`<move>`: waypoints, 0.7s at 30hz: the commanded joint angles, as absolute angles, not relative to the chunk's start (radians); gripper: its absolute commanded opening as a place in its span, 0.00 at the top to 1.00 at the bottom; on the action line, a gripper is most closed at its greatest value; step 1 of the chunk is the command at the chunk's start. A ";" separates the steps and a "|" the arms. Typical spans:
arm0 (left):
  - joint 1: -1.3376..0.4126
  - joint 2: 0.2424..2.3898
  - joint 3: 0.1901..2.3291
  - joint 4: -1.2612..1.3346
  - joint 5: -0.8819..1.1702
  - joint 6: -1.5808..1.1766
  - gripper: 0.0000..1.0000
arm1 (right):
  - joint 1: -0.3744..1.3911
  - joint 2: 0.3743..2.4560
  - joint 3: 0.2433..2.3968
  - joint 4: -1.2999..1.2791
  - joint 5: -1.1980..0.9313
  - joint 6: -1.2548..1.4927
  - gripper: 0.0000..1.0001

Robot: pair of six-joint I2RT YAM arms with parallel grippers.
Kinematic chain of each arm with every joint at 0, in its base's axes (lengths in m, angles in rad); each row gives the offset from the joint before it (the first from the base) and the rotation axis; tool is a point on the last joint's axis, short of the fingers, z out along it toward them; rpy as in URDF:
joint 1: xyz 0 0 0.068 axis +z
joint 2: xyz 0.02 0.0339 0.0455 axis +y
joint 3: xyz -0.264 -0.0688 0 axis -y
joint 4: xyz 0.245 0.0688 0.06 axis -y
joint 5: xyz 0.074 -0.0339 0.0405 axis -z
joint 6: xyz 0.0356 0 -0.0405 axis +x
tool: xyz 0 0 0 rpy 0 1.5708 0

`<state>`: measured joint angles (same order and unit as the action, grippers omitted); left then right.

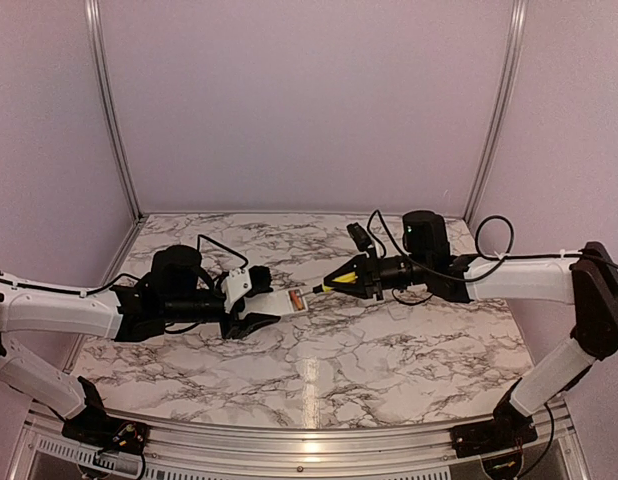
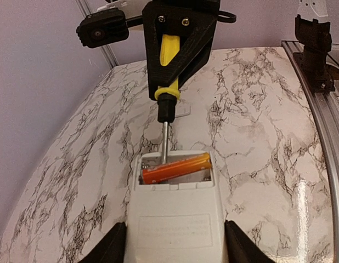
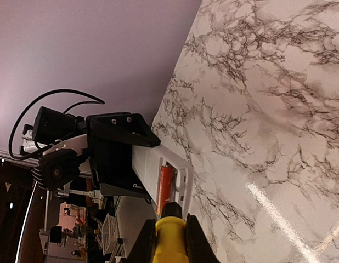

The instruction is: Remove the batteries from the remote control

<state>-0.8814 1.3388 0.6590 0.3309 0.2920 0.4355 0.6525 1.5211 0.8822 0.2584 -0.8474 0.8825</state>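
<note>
My left gripper (image 2: 175, 244) is shut on the white remote control (image 2: 174, 219) and holds it above the table, its open battery bay pointing away. One orange battery (image 2: 176, 168) lies askew in the bay, its right end raised. My right gripper (image 3: 165, 241) is shut on a yellow stick (image 3: 170, 244) with a black tip and thin metal shaft. The shaft (image 2: 164, 141) reaches into the bay at the battery's left end. In the top view the remote (image 1: 282, 299) and stick (image 1: 334, 279) meet between the two grippers, left (image 1: 251, 303) and right (image 1: 341, 277).
The marble table (image 1: 319, 350) lies under both arms. A small white flat piece (image 2: 182, 111) lies on the table beyond the remote. An aluminium rail (image 2: 323, 137) runs along the table's right edge in the left wrist view.
</note>
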 commanded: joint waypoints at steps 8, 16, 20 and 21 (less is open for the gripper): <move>-0.886 1.353 0.673 0.554 0.305 0.388 1.00 | 0.671 1.580 0.944 0.174 -0.943 0.819 1.00; -0.886 1.359 0.635 0.530 0.298 0.393 1.00 | 0.672 1.633 0.943 0.132 -0.928 0.776 1.00; -0.886 1.366 0.612 0.523 0.290 0.390 1.00 | 0.673 1.667 0.940 0.132 -0.932 0.758 1.00; -0.886 1.371 0.607 0.521 0.287 0.391 1.00 | 0.675 1.679 0.940 0.132 -0.935 0.752 1.00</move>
<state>-0.8791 1.3640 0.6056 0.3576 0.2802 0.3992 0.6445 1.6287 0.9276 0.1986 -0.8993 0.7937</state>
